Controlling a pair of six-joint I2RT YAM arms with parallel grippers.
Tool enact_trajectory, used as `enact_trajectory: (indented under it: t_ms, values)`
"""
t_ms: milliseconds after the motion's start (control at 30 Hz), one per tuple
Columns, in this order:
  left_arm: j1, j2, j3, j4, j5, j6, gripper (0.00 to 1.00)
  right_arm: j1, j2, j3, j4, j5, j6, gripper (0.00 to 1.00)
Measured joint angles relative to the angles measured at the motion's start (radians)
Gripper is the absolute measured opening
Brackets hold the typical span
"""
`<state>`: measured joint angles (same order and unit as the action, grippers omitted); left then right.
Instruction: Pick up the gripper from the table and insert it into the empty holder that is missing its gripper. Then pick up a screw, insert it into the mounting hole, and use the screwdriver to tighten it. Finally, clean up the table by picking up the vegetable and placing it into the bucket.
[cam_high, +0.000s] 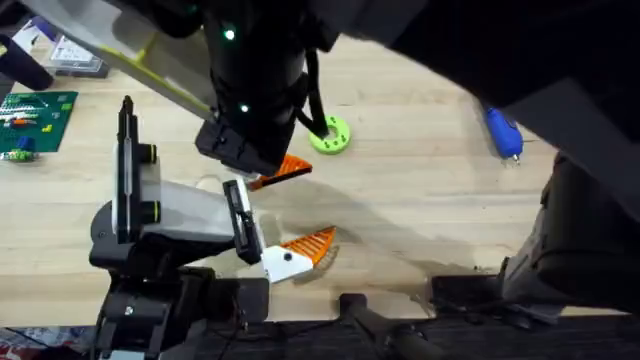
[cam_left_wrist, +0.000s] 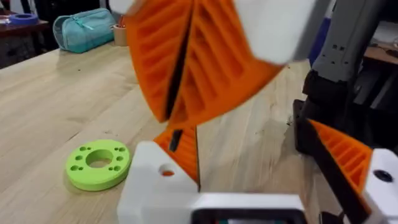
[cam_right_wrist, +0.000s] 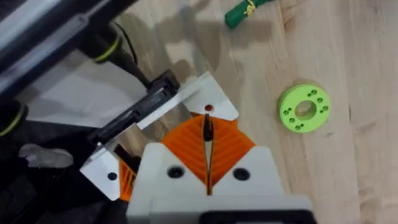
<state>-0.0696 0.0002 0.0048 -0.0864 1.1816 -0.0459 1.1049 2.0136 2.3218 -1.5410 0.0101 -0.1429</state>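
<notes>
Overhead, the holder (cam_high: 175, 212) lies at the left of the worktop (cam_high: 420, 200), its thin black upright plate (cam_high: 126, 150) standing beside 2 yellow-green ringed knobs. A large dark right arm (cam_high: 255, 60) hangs over the middle and hides much of the worktop behind it.

In the right wrist view, the right gripper (cam_right_wrist: 207, 121) has its 2 orange ribbed fingers clenched on a thin dark rod (cam_right_wrist: 208, 132). What the rod is cannot be told. Its tip points at a hole in the holder's white block (cam_right_wrist: 214, 102).

In the left wrist view, the gripper (cam_left_wrist: 185, 152), a solid orange wedge, stands up from that white block just under the right fingers. The left gripper (cam_left_wrist: 261, 158) is released. Its fingers stand well apart with bare wood between them, and an orange ribbed finger (cam_left_wrist: 343, 157) is on the far side.

A lime-green disc (cam_high: 330, 135) with a ring of small holes lies just beyond the right gripper, apart from it. A blue-handled tool (cam_high: 503, 132) lies well to the right. A green circuit board (cam_high: 35, 118) sits at the far left edge. The right wrist view catches a green vegetable (cam_right_wrist: 245, 11) with a yellow band, beyond the disc. A teal bag (cam_left_wrist: 84, 28) rests at the far end of the worktop.
</notes>
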Motion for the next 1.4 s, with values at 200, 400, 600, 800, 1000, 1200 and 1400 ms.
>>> enact_trajectory:
  t_ms: [200,400,600,800,1000,1200,1400]
  values:
    - [0.000,0.000,0.000,0.000,0.000,0.000,0.990,0.000,0.000,0.010,-0.009,0.000,0.000,0.010]
    - [0.000,0.000,0.000,0.000,0.000,0.000,0.990,0.000,0.000,0.010,-0.009,0.004,0.000,0.009]
    - [0.000,0.000,0.000,0.000,0.000,0.000,0.990,0.000,0.000,0.010,-0.016,0.004,0.000,0.009]
    - [0.000,0.000,0.000,0.000,0.000,0.000,0.990,0.000,0.000,0.010,-0.016,0.004,0.000,0.010]
    - [0.000,0.000,0.000,0.000,0.000,0.000,0.990,0.000,0.000,0.010,-0.024,0.004,0.000,0.009]
    - [0.000,0.000,0.000,0.000,0.000,0.000,0.990,0.000,0.018,0.010,-0.025,0.004,0.000,0.010]
    - [0.000,0.000,0.000,0.000,0.000,0.000,0.990,0.000,0.029,0.010,-0.024,0.005,0.000,0.010]
